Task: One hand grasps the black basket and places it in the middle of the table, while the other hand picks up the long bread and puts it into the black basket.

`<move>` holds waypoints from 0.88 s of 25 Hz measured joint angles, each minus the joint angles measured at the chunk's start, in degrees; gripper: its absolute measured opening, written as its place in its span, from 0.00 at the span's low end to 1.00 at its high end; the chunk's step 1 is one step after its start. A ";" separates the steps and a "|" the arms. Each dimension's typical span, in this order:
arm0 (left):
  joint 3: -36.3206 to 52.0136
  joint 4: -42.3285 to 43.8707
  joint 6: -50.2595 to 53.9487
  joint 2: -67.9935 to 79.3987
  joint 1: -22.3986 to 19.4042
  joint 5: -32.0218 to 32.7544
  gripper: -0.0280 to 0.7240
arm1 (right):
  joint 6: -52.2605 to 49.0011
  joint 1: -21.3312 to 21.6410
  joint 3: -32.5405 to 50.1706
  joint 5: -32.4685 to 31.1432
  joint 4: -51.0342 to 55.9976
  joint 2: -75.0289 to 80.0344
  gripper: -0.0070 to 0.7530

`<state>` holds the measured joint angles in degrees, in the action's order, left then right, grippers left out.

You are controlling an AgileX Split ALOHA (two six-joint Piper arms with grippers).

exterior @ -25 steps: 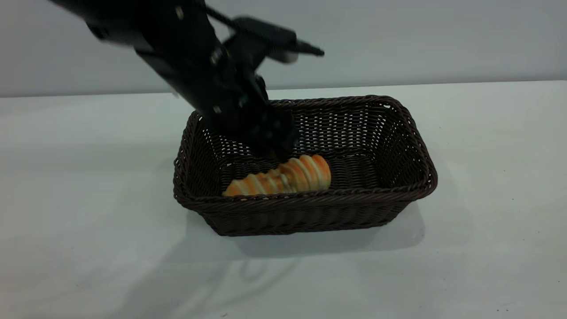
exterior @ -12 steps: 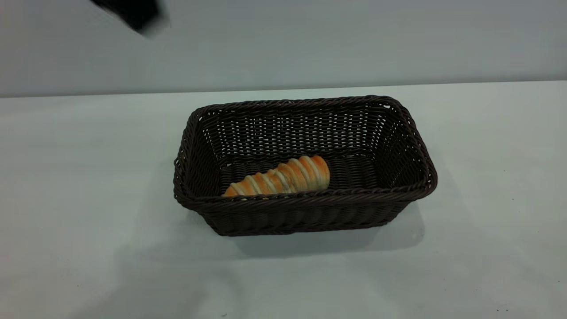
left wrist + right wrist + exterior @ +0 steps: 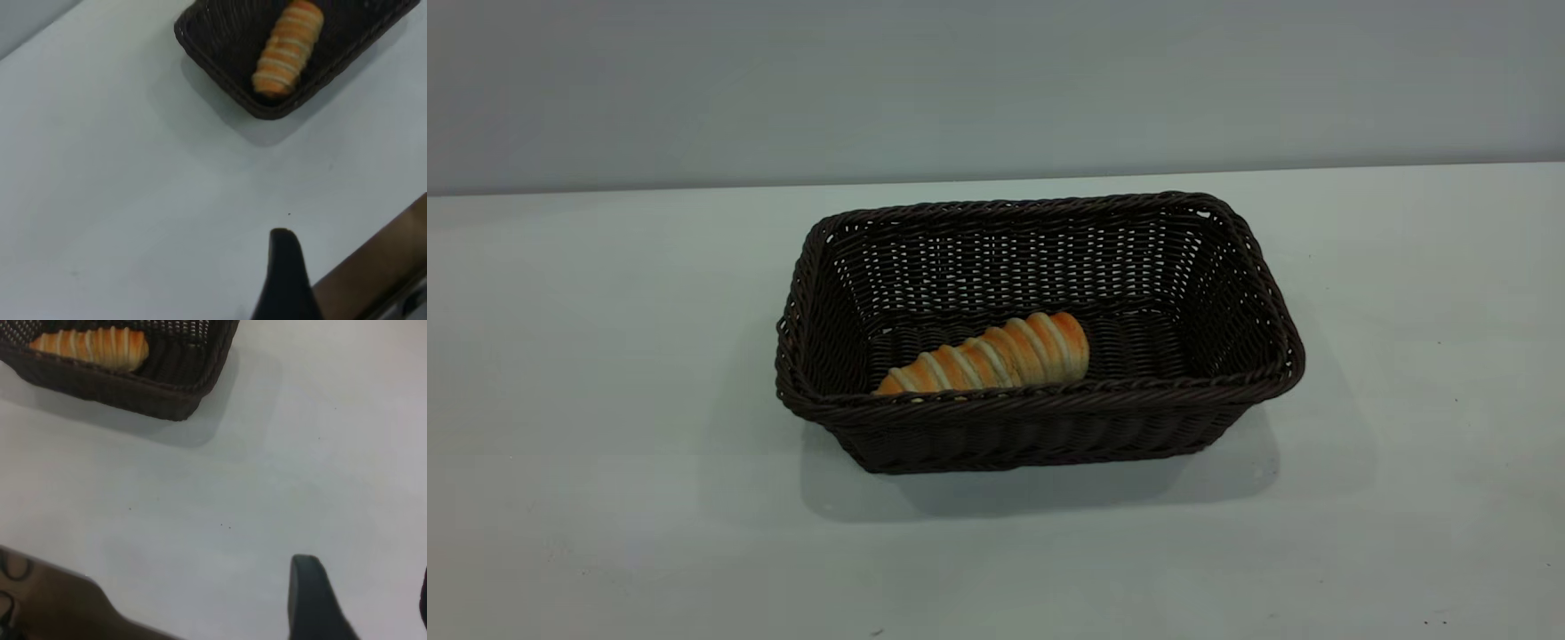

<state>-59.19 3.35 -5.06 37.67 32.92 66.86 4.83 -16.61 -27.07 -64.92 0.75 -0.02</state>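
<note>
The black basket [image 3: 1040, 436] stands on the middle of the white table [image 3: 605, 356]. The long bread [image 3: 996, 356] lies inside it on the bottom, near the front wall, narrow end to the left. No arm shows in the exterior view. In the left wrist view the basket [image 3: 220, 47] with the bread [image 3: 287, 47] lies far from my left gripper [image 3: 353, 257]; one black finger [image 3: 285, 267] shows, with bare table beside it. My right gripper [image 3: 365, 580] is open and empty over bare table, away from the basket [image 3: 120, 387] and bread [image 3: 90, 345].
A brown strip beyond the table's edge shows near each gripper, in the left wrist view [image 3: 380, 267] and in the right wrist view [image 3: 47, 600]. A grey wall [image 3: 996, 80] stands behind the table.
The left arm, which was down in the basket over the bread, has lifted up and left and gone out of the exterior view. The bread stays in the basket.
</note>
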 joint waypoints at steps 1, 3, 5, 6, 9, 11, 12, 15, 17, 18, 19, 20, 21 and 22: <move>2.62 0.00 0.74 -2.84 0.00 0.00 0.80 | 0.00 0.00 0.00 0.00 0.07 0.00 0.53; 7.89 0.00 2.24 -8.77 0.00 0.00 0.80 | 0.00 0.00 0.00 0.00 0.21 0.00 0.54; 13.87 0.07 3.21 -13.01 0.00 0.00 0.80 | 0.00 0.00 0.00 0.00 0.38 0.00 0.57; 16.87 0.07 3.77 -14.90 0.00 -0.13 0.80 | 0.00 0.00 0.00 0.00 0.61 0.00 0.59; 24.89 -0.11 5.96 -18.87 0.00 -0.39 0.80 | 0.00 0.00 0.00 0.00 2.06 0.00 0.62; 29.32 -0.11 7.21 -20.50 0.00 -1.23 0.80 | 0.00 0.00 0.00 0.00 2.61 0.00 0.62; 30.67 -0.17 7.34 -20.99 0.00 -1.23 0.80 | 0.00 0.00 0.00 0.00 2.68 0.00 0.62; 31.35 -0.12 7.60 -21.60 0.00 -2.21 0.80 | 0.00 0.00 0.00 0.00 2.73 0.00 0.63; 31.35 -0.06 7.60 -21.72 0.00 -2.37 0.80 | 0.00 0.00 0.00 -0.04 2.79 0.00 0.63; 31.35 -0.06 7.60 -21.79 0.00 -2.37 0.80 | 0.00 0.00 0.00 -0.04 2.79 0.00 0.63; 31.35 -0.06 7.60 -21.79 0.00 -2.44 0.80 | 0.00 0.00 0.00 -0.04 2.79 0.00 0.63; 31.35 -0.06 7.60 -21.79 0.00 -2.46 0.80 | 0.00 0.00 0.00 -0.04 2.79 0.00 0.63; 31.35 -0.06 7.60 -21.79 0.00 -2.51 0.80 | 0.00 0.00 0.00 -0.04 2.79 0.00 0.63; 31.35 -0.06 7.60 -21.79 0.00 -2.51 0.80 | 0.00 0.00 0.00 -0.04 2.79 -0.08 0.63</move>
<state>-27.84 3.29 2.54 15.88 32.92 64.35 4.83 -16.61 -27.07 -64.96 3.54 -0.10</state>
